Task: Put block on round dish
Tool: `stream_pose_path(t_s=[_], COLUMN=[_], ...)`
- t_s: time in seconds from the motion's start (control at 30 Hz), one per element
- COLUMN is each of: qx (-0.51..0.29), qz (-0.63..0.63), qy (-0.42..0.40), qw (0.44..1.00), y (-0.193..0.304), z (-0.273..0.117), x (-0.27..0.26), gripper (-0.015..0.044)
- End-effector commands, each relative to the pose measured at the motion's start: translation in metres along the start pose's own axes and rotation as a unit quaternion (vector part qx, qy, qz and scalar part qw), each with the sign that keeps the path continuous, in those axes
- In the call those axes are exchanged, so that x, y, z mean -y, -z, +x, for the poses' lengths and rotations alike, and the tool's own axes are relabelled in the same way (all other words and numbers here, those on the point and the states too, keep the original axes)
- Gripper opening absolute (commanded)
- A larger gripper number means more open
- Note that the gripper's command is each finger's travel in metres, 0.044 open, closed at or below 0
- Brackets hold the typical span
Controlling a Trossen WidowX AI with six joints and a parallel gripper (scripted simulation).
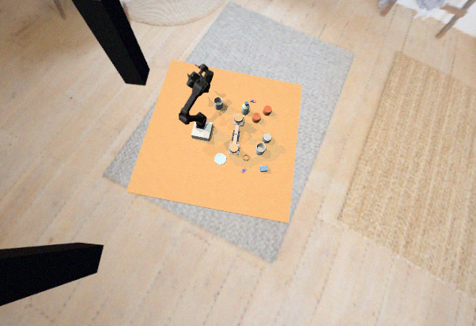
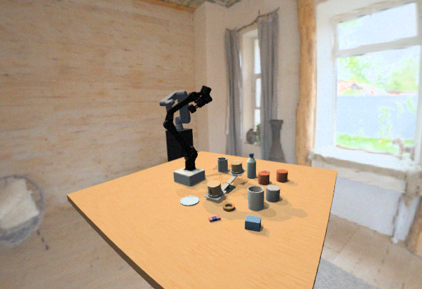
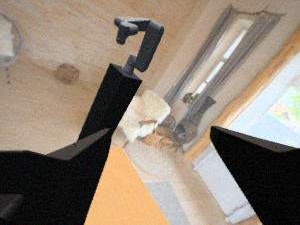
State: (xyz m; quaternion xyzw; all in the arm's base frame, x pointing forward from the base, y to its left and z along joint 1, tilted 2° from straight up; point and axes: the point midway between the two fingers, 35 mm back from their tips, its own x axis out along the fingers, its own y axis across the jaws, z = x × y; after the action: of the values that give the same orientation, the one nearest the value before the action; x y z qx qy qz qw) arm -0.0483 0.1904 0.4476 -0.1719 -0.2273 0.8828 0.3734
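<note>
Two tan cups stand on the end trays of the small balance (image 1: 236, 134) (image 2: 230, 181). One cup (image 1: 234, 148) (image 2: 214, 189) is on the end near the dish; its tray appears lower. The other cup (image 1: 238, 118) (image 2: 236, 167) is on the far end, which appears raised. No hidden block shows. The pale round dish (image 1: 220, 158) (image 2: 189, 200) lies flat and empty beside the near end. My gripper (image 3: 161, 132) is open and empty, high up and well away from balance and dish, pointing away from them.
A grey cup (image 1: 218, 103) (image 2: 222, 165) and a bottle (image 1: 245, 108) (image 2: 251, 167) stand near the far end. Red cylinders (image 2: 263, 177) (image 2: 282, 175), a grey cup (image 2: 256, 198), a grey cylinder (image 2: 273, 193), a ring (image 2: 228, 209) and a blue box (image 2: 252, 223) are also around.
</note>
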Motion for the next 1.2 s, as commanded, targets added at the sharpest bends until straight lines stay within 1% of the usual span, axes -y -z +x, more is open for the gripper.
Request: stream_pose_path(t_s=[0.0, 0.03, 0.3, 0.57, 0.87, 1.17], qx=[-0.002, -0.007, -0.085, -0.157, -0.225, -0.279], qz=[0.001, 0.005, 0.072, 0.14, 0.216, 0.287], qy=[0.002, 0.007, 0.09, 0.179, 0.282, 0.383], qw=[1.0, 1.0, 0.99, 0.961, 0.907, 0.833], y=[0.001, 0.003, 0.044, 0.084, 0.126, 0.164], z=[0.0, -0.001, -0.016, -0.04, -0.074, -0.113], x=[0.0, 0.002, 0.018, 0.029, 0.033, 0.028], gripper=[0.0426, 0.044, 0.044, 0.044, 0.044, 0.044])
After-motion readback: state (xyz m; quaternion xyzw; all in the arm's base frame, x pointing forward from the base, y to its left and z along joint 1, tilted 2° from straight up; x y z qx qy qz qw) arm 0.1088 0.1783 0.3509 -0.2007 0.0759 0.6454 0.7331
